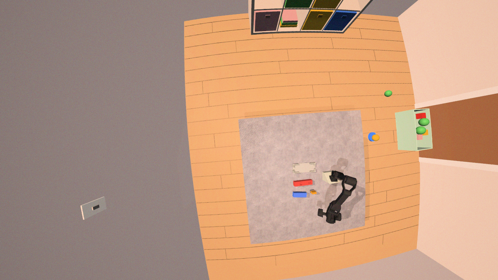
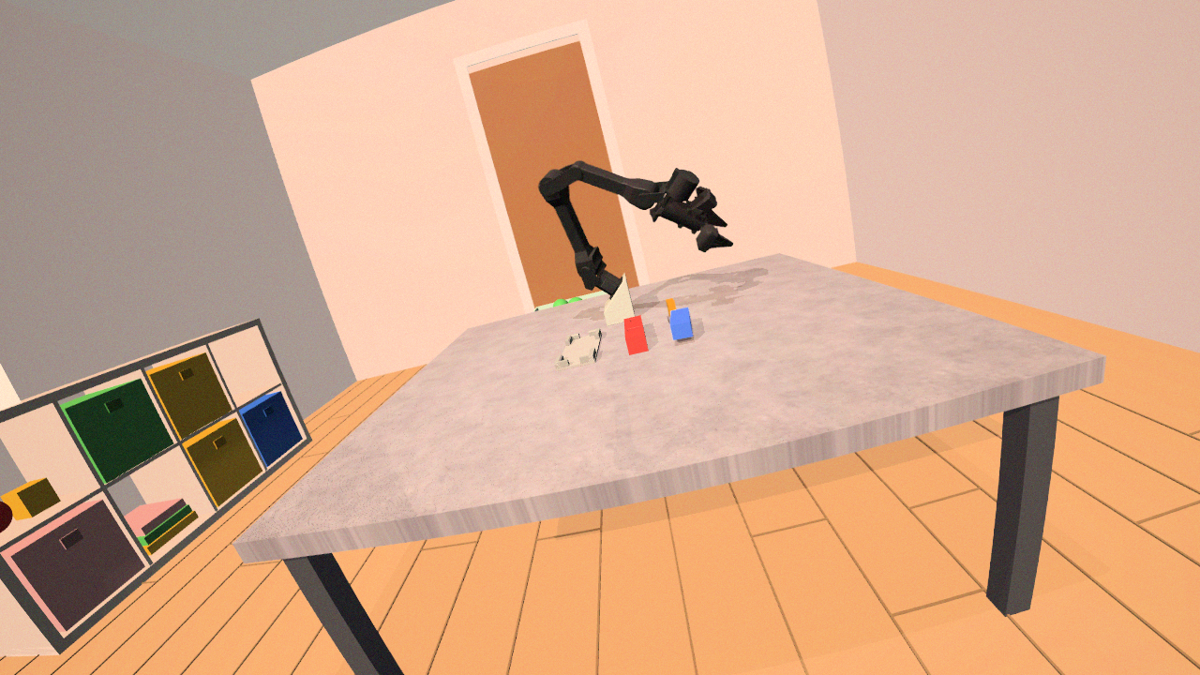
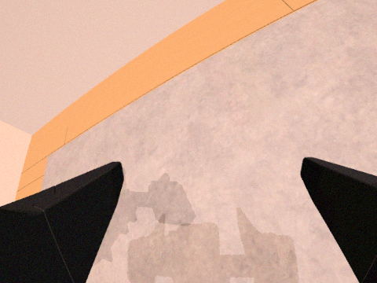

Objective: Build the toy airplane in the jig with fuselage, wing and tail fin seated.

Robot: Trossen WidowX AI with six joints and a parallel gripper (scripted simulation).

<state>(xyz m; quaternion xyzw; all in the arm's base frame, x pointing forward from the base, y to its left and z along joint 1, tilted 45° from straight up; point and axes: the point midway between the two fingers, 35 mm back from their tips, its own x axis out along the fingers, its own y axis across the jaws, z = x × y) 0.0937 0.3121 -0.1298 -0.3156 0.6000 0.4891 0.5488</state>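
Top view: red fuselage [image 1: 302, 182] [image 2: 636, 337] at 11 o'clock from fingers [image 1: 330, 216] [image 2: 727, 233], long axis roughly 9-to-3. Fingers wide, nothing held.

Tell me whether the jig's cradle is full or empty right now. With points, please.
Empty: in the top view, the cradle [image 1: 304, 167] [image 2: 580, 350] shows its bare floor, and the red fuselage [image 1: 302, 182] [image 2: 636, 336] lies beside it.

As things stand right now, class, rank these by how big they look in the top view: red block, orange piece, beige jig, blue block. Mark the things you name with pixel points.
1. Beige jig [image 1: 304, 167] [image 2: 580, 350]
2. Red block [image 1: 302, 182] [image 2: 636, 336] and blue block [image 1: 299, 194] [image 2: 681, 323]: too close to rank surely
3. Orange piece [image 1: 313, 191] [image 2: 670, 305]
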